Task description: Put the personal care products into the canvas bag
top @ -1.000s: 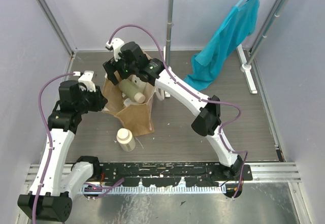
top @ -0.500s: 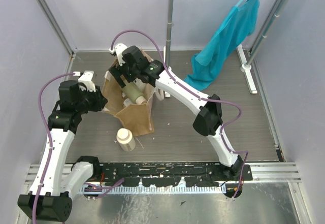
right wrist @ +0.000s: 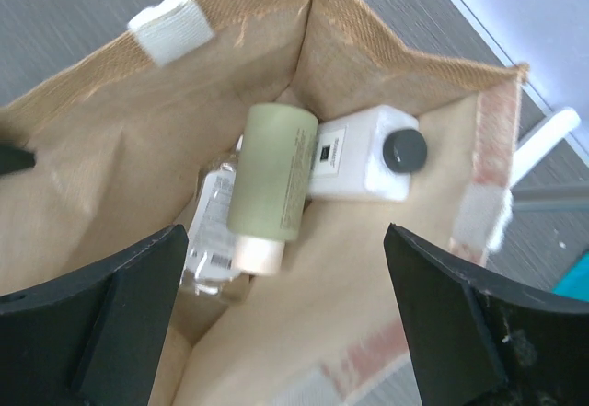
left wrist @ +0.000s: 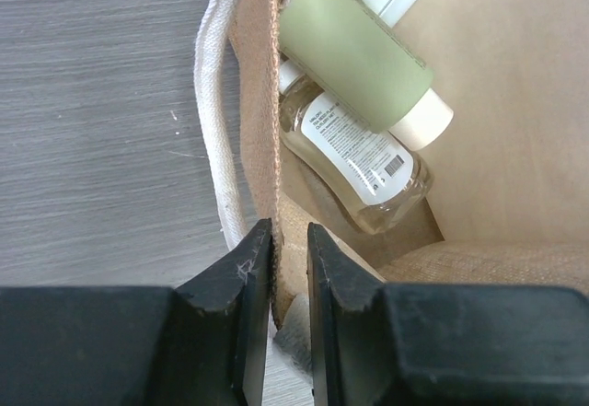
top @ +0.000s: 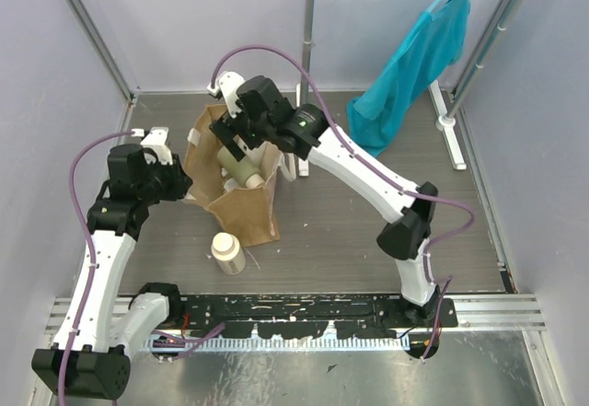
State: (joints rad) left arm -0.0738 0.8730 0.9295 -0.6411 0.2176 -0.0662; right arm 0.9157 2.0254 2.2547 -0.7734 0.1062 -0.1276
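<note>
Grey table [top: 322, 231]: canvas bag [top: 250, 213] rim tight within left gripper [left wrist: 290, 237], right gripper [right wrist: 283, 240] wide above.

I see: tan canvas bag [top: 248, 213], whitish straps [left wrist: 210, 102]; olive-green bottle [right wrist: 271, 180]; white bottle [right wrist: 354, 162], black cap [right wrist: 403, 149]; amber-clear bottle [left wrist: 368, 162]; cream bottle [top: 227, 252]; teal cloth [top: 409, 65].

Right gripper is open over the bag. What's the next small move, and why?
Probably lift the open, empty right gripper clear of the tall tan canvas bag toward the cream round bottle standing on the table outside it. The olive-green round bottle, white rectangular bottle and amber clear bottle already lie inside, and the left gripper pinches the bag's wall.
</note>
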